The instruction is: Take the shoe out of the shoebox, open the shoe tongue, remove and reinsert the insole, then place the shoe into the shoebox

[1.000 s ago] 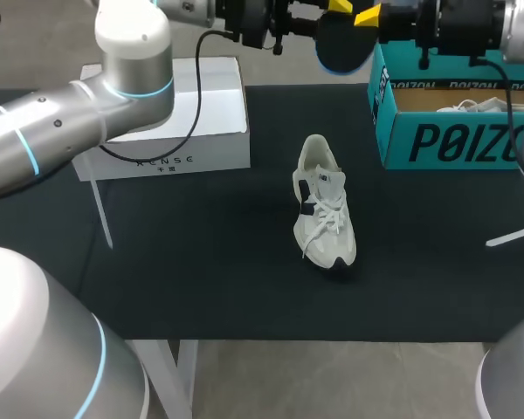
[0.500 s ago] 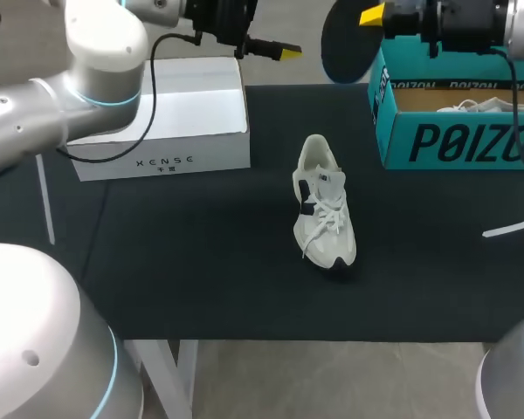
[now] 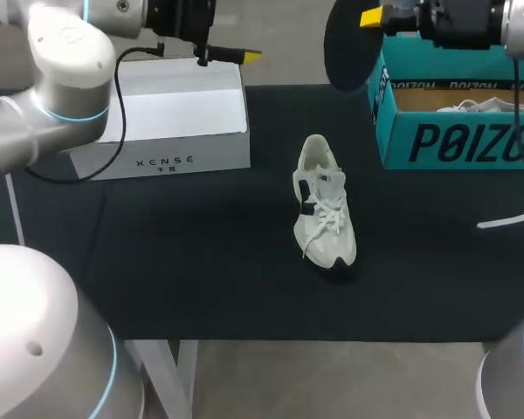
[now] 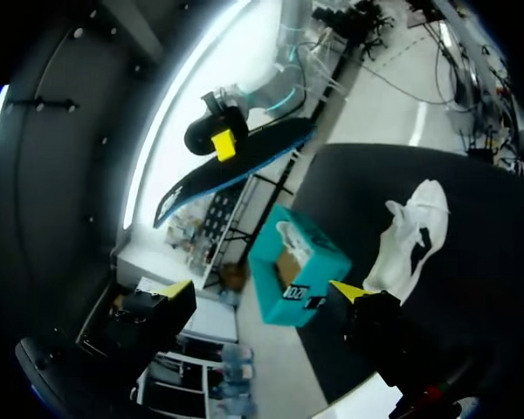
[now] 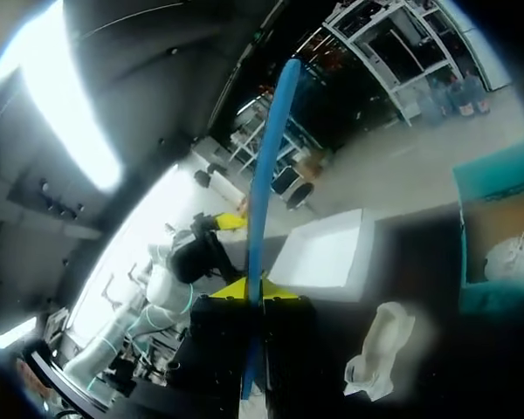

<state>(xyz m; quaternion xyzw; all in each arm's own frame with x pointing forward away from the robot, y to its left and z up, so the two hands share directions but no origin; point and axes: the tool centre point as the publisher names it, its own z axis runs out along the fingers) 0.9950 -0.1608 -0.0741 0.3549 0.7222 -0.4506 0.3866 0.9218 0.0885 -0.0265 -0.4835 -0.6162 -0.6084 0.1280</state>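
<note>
Shoe [image 3: 325,214]: pale, white laces, dark patches on the upper. It stands on its sole in the middle of the worktop [image 3: 201,262], lengthwise from far to near and apart from everything else. It is out of the shoebox.

Shoebox [image 3: 445,140]: teal and open, at the far right corner. A second pale shoe [image 3: 473,106] shows inside it, partly hidden by the wall.

White box [image 3: 170,113]: at the far left, along the far edge.

Insole [image 3: 345,48]: dark face with a blue edge, out of the shoe and held in the air over the far edge, between the white box and the shoebox. In the head view it overlaps the shoebox's far left corner; whether they touch I cannot tell.

Right gripper [image 5: 255,291]: closed on the insole. In the right wrist view the yellow tips sit on either side of it, and it runs edge-on straight ahead of the fingers. The shoe lies below and beside the gripper, and the shoebox is further off on the same side.

Left gripper [image 4: 260,289]: fingers spread wide with nothing between them. In the head view it is raised over the far edge of the white box, and one yellow tip points toward the insole. The left wrist view looks out past the tips at the shoebox, the shoe and the right gripper with the insole.
</note>
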